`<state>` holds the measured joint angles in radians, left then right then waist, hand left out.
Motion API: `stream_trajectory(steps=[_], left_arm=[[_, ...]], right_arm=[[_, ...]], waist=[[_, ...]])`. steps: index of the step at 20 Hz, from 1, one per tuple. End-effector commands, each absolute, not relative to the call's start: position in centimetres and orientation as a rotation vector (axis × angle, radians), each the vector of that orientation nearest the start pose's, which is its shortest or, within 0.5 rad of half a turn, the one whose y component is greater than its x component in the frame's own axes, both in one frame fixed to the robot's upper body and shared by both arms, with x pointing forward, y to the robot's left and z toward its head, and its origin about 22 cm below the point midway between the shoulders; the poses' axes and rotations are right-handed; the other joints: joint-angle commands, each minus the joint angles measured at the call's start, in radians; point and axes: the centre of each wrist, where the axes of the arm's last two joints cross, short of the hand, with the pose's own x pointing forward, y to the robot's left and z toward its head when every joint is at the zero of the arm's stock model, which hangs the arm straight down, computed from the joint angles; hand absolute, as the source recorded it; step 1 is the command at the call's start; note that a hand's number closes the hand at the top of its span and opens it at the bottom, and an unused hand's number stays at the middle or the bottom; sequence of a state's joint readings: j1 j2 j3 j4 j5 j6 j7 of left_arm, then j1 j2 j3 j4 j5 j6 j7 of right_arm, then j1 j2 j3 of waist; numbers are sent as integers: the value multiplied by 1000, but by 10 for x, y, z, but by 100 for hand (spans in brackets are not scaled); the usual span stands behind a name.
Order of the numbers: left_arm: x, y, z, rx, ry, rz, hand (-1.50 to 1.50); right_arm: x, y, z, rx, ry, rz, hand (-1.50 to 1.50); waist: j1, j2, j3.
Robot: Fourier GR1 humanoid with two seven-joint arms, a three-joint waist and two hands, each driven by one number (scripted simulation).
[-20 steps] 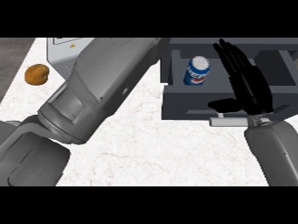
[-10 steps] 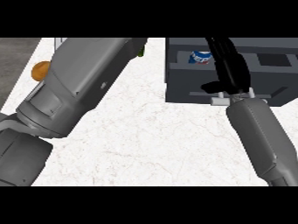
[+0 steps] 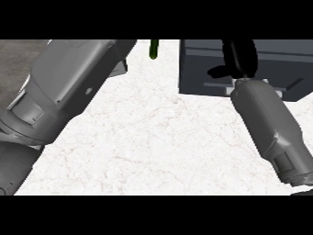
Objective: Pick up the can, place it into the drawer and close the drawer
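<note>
The dark grey drawer [image 3: 201, 69] sits at the upper right of the white counter, and only its front and top show. My right hand [image 3: 238, 57] rests against the drawer's front above the pale handle [image 3: 216, 87], fingers straight and pointing away, their tips cut off by the view's top edge. The thumb [image 3: 217, 71] sticks out to the left. The can is not visible. My left forearm [image 3: 64, 92] fills the left side, and its hand is out of view.
A thin green object [image 3: 154, 48] pokes in at the top centre, just left of the drawer. The white marble counter [image 3: 159, 137] stretches between my two forearms. A grey floor strip [image 3: 6, 69] lies beyond the counter's left edge.
The right hand has moved further away along with the drawer front. The drawer's open inside and the can, both seen earlier, no longer show. The orange object at the left has left the view.
</note>
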<state>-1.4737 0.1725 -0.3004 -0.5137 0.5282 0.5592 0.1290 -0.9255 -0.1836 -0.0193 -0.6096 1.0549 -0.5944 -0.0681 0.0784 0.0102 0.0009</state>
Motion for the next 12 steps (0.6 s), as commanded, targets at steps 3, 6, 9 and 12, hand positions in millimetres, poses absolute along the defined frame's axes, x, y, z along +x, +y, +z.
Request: stream_trajectory(steps=[3, 6, 9, 12], left_arm=[[448, 70, 276, 71, -1689, 1, -150], [449, 84, 246, 74, -1701, -19, -150], [446, 93, 260, 67, -1699, -11, -150], [441, 94, 254, 47, -1693, -25, -150]], right_arm=[[458, -175, 108, -1305, -1803, 806, -150], [464, -168, 121, -1330, -1803, 810, -150], [463, -168, 112, -1325, -1812, 792, -150], [468, -180, 127, -1310, -1821, 775, -150]], waist=[[15, 2, 0], [28, 8, -1], [29, 7, 0], [42, 6, 0]])
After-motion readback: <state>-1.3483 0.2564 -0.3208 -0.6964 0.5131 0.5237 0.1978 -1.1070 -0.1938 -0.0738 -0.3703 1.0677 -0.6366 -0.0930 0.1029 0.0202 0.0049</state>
